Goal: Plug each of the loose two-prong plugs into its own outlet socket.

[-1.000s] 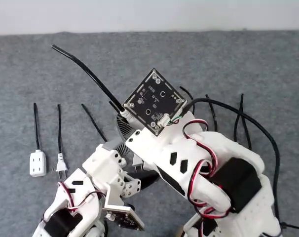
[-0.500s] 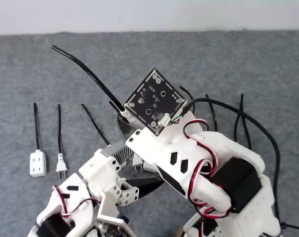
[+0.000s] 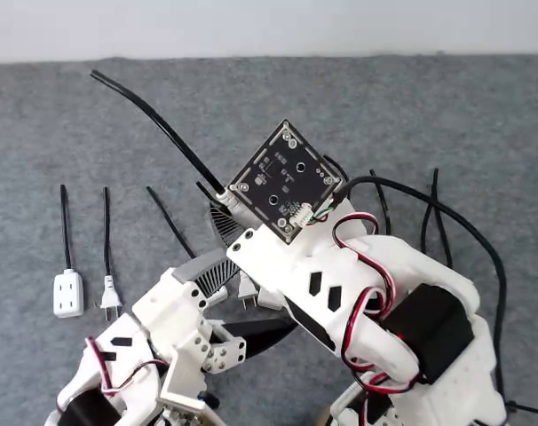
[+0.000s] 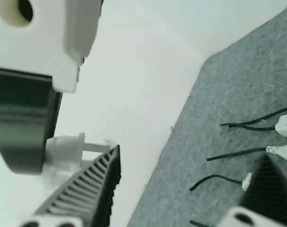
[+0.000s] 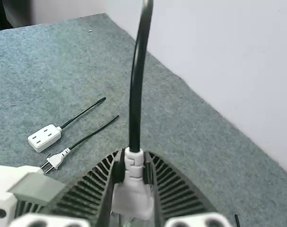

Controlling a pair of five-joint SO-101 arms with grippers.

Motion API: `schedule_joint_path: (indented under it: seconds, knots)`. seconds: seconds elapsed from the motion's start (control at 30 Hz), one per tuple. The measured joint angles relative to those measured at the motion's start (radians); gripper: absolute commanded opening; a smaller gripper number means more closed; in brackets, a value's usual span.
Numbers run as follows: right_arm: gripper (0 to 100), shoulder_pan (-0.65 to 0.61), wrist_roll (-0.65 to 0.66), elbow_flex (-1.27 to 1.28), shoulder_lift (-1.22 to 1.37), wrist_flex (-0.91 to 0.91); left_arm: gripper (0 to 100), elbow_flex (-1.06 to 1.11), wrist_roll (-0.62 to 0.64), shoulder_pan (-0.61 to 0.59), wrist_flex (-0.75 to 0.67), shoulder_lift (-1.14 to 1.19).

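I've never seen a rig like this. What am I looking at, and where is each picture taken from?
Two white robot arms, the left arm and the right arm, sit at a table covered in grey carpet. The high view looks down from a fixed camera; the other two pictures come from a camera on each arm's wrist. The right gripper has its black ribbed fingers shut on a white connector with a thick black cable. The left gripper is open, holding nothing. On the carpet lie a small white outlet socket and a white two-prong plug, side by side, each on a thin black cord.
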Motion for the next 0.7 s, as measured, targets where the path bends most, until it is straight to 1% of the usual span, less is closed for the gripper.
schedule_joint_path:
  seconds: [0.2,0.6,0.7]
  knots:
    - [0.9,0.002,0.002,-0.005,0.0,0.002,41,0.035,0.0,-0.026,-0.084,0.0]
    - [0.9,0.008,0.043,-0.015,0.0,0.052,41,0.075,0.0,-0.032,-0.097,0.0]
    - [0.9,0.008,0.044,-0.015,0.0,0.055,41,0.098,0.0,-0.058,-0.1,0.0]
